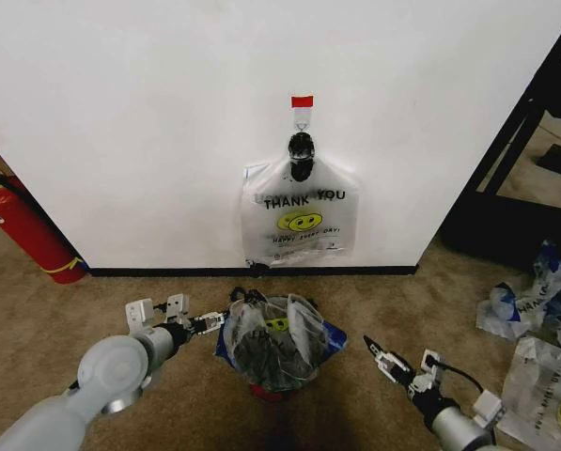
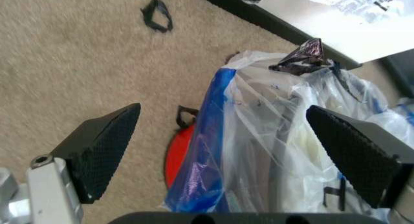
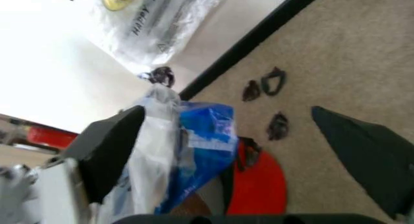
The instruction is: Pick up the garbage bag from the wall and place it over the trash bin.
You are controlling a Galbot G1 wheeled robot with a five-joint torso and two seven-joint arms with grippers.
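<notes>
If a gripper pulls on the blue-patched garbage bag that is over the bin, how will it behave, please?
The garbage bag looks thin, crinkled and translucent, so it is probably floppy and very light, stretching or tearing under a hard pull. Its glossy film may slip between the left gripper pads. The small trash bin beneath might tip if the bag drags it.

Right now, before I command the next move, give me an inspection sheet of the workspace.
Surface: brown carpet, bare by the wall.
Job's things: garbage bag with blue patches draped over the trash bin; red base showing.
Clutter: THANK YOU bag on the wall hook; loose bags on the floor; black scraps.
Grippers: left gripper open, beside the bag's rim; right gripper open, apart from the bin.
Cables: black cable on right wrist.
Surroundings: fire extinguisher; black frame.
</notes>
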